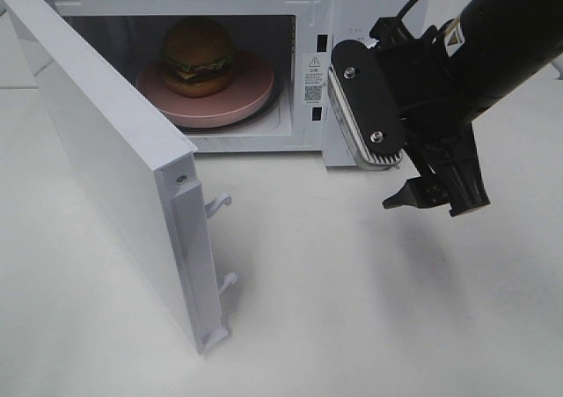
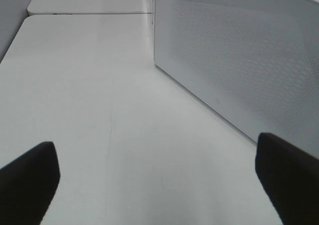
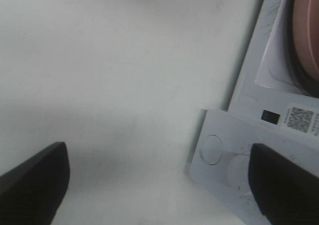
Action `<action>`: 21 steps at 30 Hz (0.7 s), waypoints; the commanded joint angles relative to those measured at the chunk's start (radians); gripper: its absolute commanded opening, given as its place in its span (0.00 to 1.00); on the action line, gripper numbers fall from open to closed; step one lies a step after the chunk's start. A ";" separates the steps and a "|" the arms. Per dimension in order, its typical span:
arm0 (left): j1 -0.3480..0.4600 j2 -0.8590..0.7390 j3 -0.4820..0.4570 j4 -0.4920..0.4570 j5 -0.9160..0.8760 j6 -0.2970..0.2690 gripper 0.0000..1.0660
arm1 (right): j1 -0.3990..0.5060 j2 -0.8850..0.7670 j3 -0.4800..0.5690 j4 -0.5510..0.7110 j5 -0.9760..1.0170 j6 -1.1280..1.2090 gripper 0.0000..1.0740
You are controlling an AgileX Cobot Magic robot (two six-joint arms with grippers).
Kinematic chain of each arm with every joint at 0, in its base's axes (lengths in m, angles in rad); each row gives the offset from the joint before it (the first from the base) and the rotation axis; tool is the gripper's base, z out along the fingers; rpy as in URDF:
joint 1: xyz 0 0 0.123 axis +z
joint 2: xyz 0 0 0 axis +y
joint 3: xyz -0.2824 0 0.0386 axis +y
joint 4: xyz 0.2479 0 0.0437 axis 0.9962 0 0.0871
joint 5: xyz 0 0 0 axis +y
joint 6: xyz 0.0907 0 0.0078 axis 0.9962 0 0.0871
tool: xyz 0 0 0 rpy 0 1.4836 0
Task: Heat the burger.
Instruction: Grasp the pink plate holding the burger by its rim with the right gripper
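Clock positions below were read on the exterior high view.

Microwave: white, stood at 12 o'clock on the white table. Its door was hinged on the left side and stood wide open, with the free edge pointing toward 7 o'clock. Two white latch hooks stuck out of that edge.

Cavity contents: one round pink plate lay flat on the cavity floor. The burger sat upright on it, near the plate's centre. Its bun dome was on top, with lettuce and cheese showing around the edge.

Right gripper: hung at 3 o'clock, outside the microwave, in front of its control side and above the table. It was well apart from the plate and the burger. In the right wrist view the two fingers stood far apart, with bare table and a corner of the control panel between them. Jaws were wide and held nothing. A QR sticker and a sliver of the pink plate showed beyond the panel.

Left gripper: seen only in the left wrist view. Its fingers were spread wide with only bare table between them, and nothing was gripped. The outer face of the open door, with its dotted mesh window, stood ahead of the fingers and apart from them
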 commanded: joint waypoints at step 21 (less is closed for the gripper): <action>0.004 -0.021 0.003 -0.005 -0.007 -0.004 0.94 | 0.070 0.227 -0.166 -0.028 -0.259 0.032 0.84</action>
